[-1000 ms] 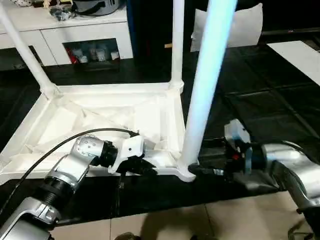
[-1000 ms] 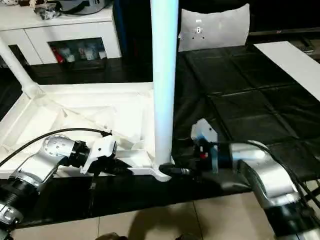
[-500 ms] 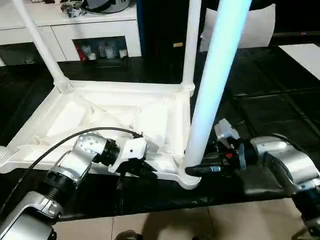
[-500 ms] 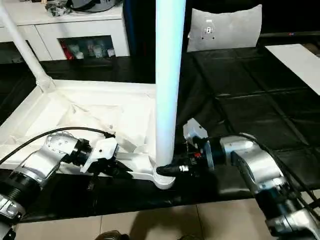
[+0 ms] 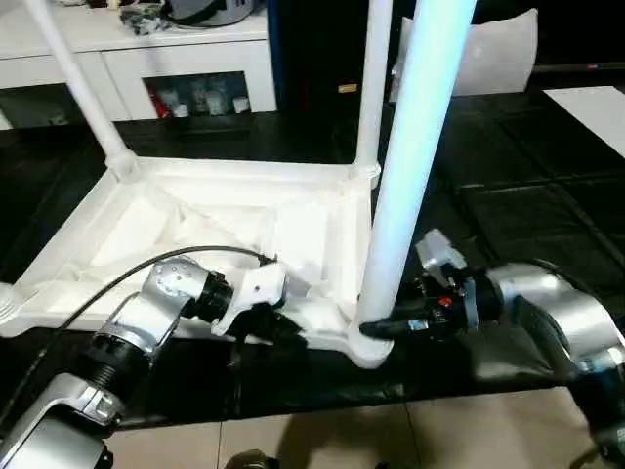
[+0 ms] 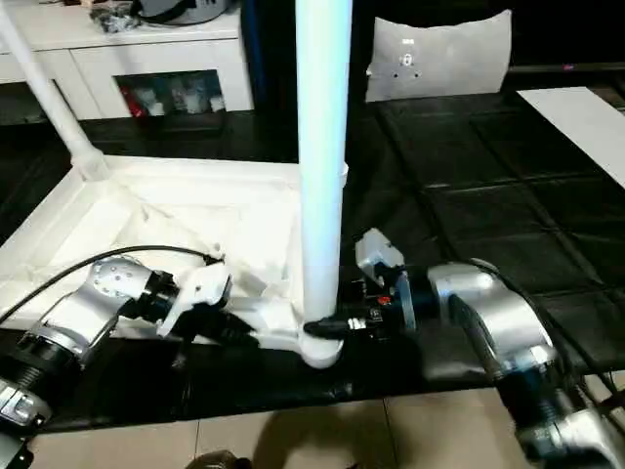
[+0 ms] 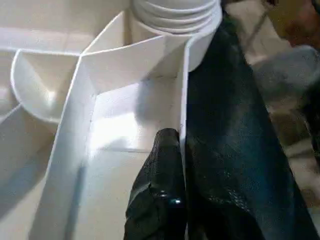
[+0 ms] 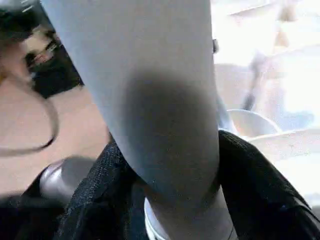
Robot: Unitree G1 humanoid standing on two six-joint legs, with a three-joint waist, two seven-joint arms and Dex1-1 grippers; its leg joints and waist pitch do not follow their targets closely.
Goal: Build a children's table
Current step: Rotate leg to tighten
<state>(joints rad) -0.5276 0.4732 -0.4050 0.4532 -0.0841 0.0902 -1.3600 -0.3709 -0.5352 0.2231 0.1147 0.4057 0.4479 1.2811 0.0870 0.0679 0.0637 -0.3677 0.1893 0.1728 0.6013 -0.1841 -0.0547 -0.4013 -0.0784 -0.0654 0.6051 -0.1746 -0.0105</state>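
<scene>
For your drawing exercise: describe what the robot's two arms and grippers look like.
Both forearms are rounded silver metal with black joint rings. The left arm carries a thin black cable and a white wrist housing; the right arm shows a white block and small red markings. Each ends in black textured jaws.

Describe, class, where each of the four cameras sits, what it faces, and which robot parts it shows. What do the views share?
Left eye: head, looking down at the upturned table top; both forearms show.
Right eye: the same, slightly shifted.
Left wrist: along the left hand, pinching the table's rim.
Right wrist: along the right hand, around the near leg.
Shared: that leg's corner socket.
</scene>
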